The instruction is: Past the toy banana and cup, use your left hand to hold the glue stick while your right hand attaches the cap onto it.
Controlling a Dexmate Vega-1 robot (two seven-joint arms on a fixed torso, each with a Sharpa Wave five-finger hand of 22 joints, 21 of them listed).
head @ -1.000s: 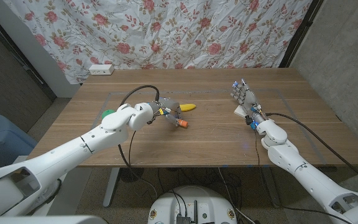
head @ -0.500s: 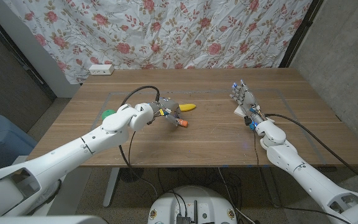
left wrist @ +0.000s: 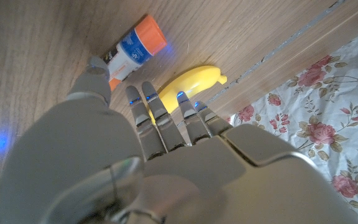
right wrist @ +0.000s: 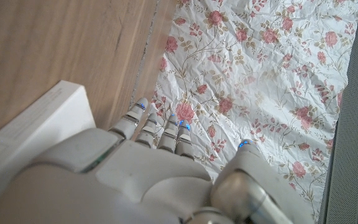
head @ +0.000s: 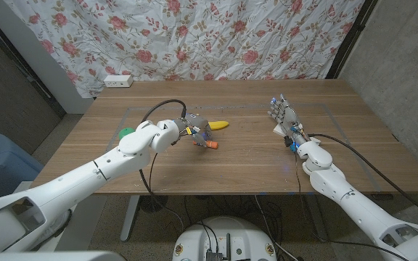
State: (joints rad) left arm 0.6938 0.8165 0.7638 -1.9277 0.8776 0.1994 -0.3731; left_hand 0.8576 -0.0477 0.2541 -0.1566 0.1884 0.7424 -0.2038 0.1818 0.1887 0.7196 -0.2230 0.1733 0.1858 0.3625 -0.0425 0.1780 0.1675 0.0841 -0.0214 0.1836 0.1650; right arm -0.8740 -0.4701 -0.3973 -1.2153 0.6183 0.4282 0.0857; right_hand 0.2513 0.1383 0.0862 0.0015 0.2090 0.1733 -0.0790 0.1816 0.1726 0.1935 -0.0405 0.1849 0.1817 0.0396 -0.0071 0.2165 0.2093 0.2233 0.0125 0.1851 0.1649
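1. Left robot hand (head: pixel 194 130) is over the desk (head: pixel 245 156), fingers spread and reaching down, gripping nothing; the thumb tip lies at the glue stick (left wrist: pixel 131 51).
2. Glue stick lies on its side just at the left robot hand's fingertips, orange end pointing away.
3. Banana (left wrist: pixel 188 84) lies just past those fingertips, beyond the glue stick.
4. Right robot hand (head: pixel 284 114) is held level, well apart, fingers extended and empty, beside a white box (right wrist: pixel 39 127).
5. Green object (head: pixel 125 132) sits by the left forearm.
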